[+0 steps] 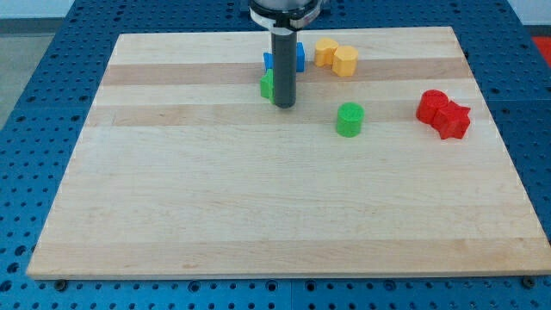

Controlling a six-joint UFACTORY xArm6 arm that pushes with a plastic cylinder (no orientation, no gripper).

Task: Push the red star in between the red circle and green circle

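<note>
The red star (pixel 455 120) lies at the view's right, touching the red circle (pixel 432 105) just up-left of it. The green circle (pixel 349 119) stands near the middle, well left of both red blocks. My tip (pixel 284 105) rests on the board in the upper middle, left of the green circle and far from the red star. It stands right against a small green block (pixel 268 85) that it partly hides.
A blue block (pixel 297 57) sits behind the rod, partly hidden. Two yellow blocks (pixel 325 51) (pixel 345 60) lie side by side near the top edge. The wooden board (pixel 258 215) lies on a blue perforated table.
</note>
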